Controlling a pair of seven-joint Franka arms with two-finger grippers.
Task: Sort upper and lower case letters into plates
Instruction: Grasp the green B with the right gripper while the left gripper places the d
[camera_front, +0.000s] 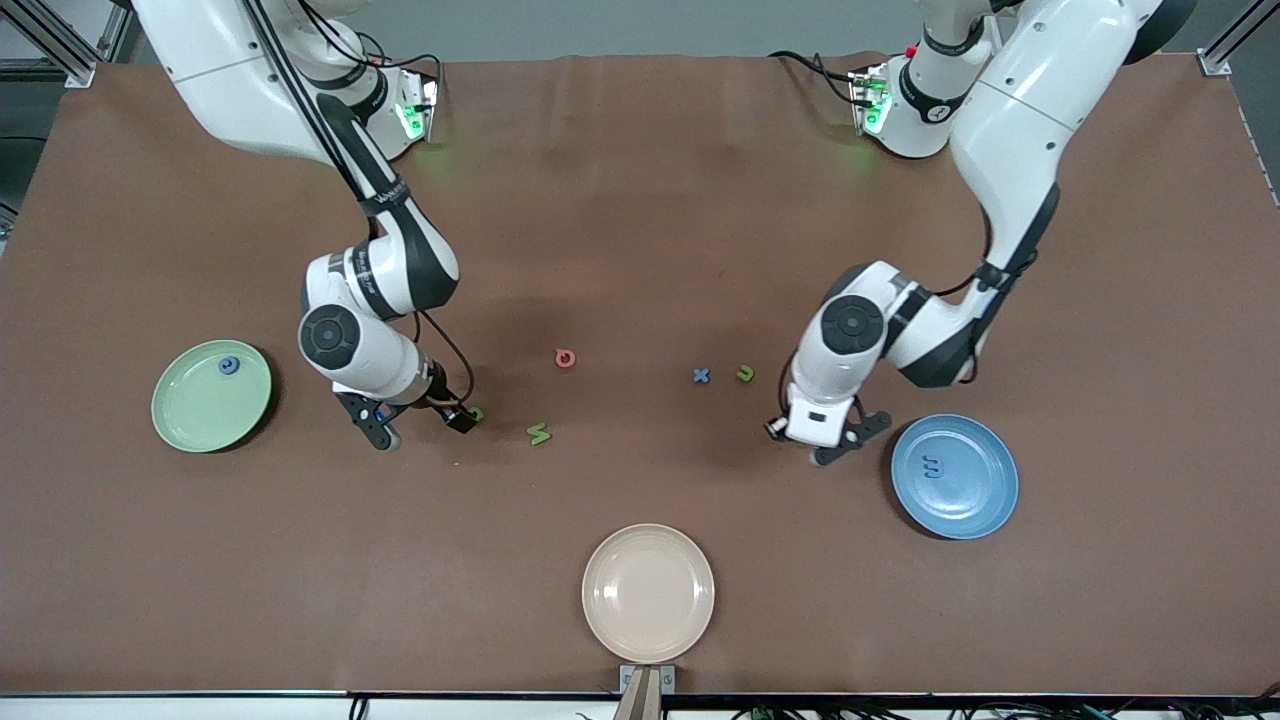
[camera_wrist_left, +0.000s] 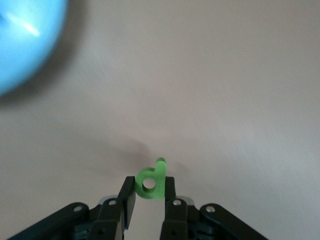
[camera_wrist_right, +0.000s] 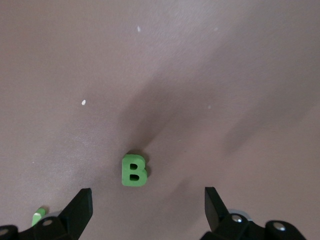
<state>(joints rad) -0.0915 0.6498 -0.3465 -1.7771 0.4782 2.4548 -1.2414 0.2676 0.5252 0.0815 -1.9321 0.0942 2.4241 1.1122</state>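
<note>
My left gripper (camera_front: 822, 447) (camera_wrist_left: 149, 184) is shut on a small green letter d (camera_wrist_left: 156, 172), low over the table beside the blue plate (camera_front: 985, 500) (camera_wrist_left: 20, 45). That plate holds one blue letter (camera_front: 935, 467). My right gripper (camera_front: 422, 430) (camera_wrist_right: 146, 192) is open, low over the table, with a green B (camera_front: 477, 413) (camera_wrist_right: 134, 171) lying just off its fingertips. The mint green plate (camera_front: 195, 415) holds one blue letter (camera_front: 229, 366). On the table lie a green letter (camera_front: 539, 433), a pinkish-red one (camera_front: 565, 358), a blue x (camera_front: 701, 376) and a green u (camera_front: 744, 373).
A cream-beige plate (camera_front: 648, 592) sits at the table edge nearest the front camera, between the two arms. The green plate is at the right arm's end of the table, the blue plate at the left arm's end.
</note>
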